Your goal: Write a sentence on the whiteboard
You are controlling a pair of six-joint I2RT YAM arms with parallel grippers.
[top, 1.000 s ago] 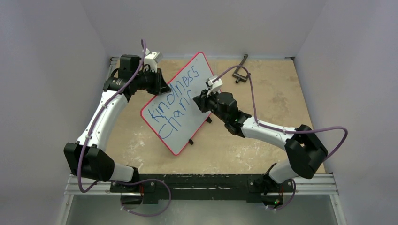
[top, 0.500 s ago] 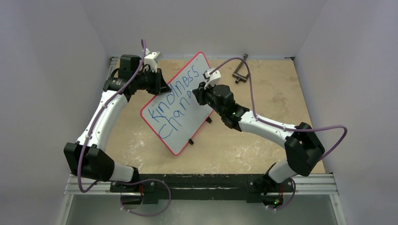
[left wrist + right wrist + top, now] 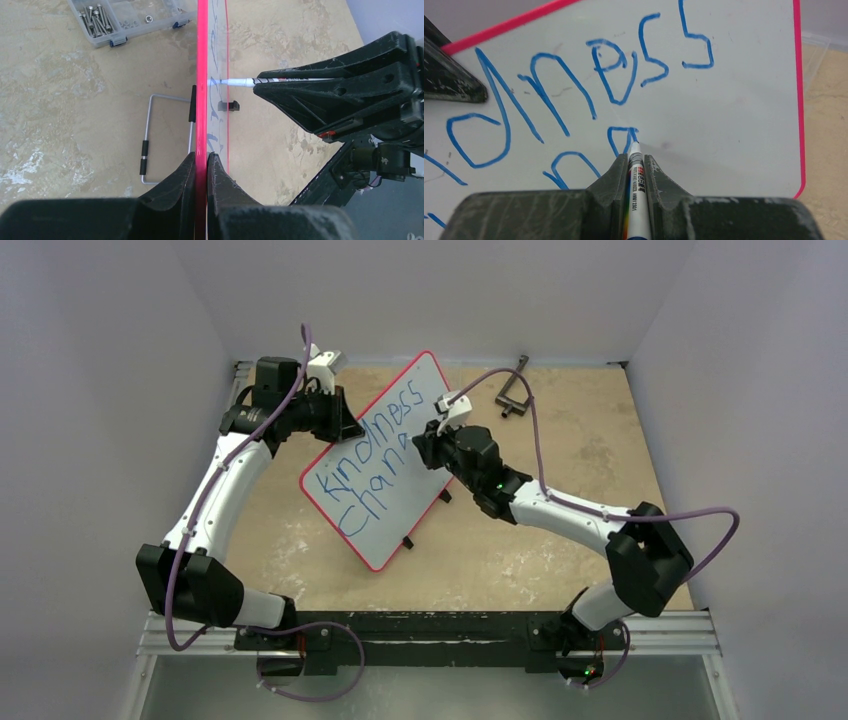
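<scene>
The whiteboard (image 3: 385,505), white with a thin red rim, stands tilted on the table. My left gripper (image 3: 345,425) is shut on its upper left rim (image 3: 202,125). Blue marker words (image 3: 360,455) read "Kindness" and, below, "Chan". My right gripper (image 3: 420,445) is shut on a white marker (image 3: 636,195). The marker's tip (image 3: 634,143) touches the board at the top of a fresh blue loop (image 3: 619,137) in the second line. The marker also shows in the left wrist view (image 3: 240,82), its tip against the board face.
A clear compartment box (image 3: 125,20) with screws lies behind the board. A thin metal wire stand (image 3: 150,140) lies on the table beside it. A dark metal tool (image 3: 512,390) lies at the back right. Small black clips (image 3: 406,542) sit at the board's lower edge.
My right gripper has moved up and left along the board with the marker, drawing a new loop after "Chan". The left gripper and the board have not moved.
</scene>
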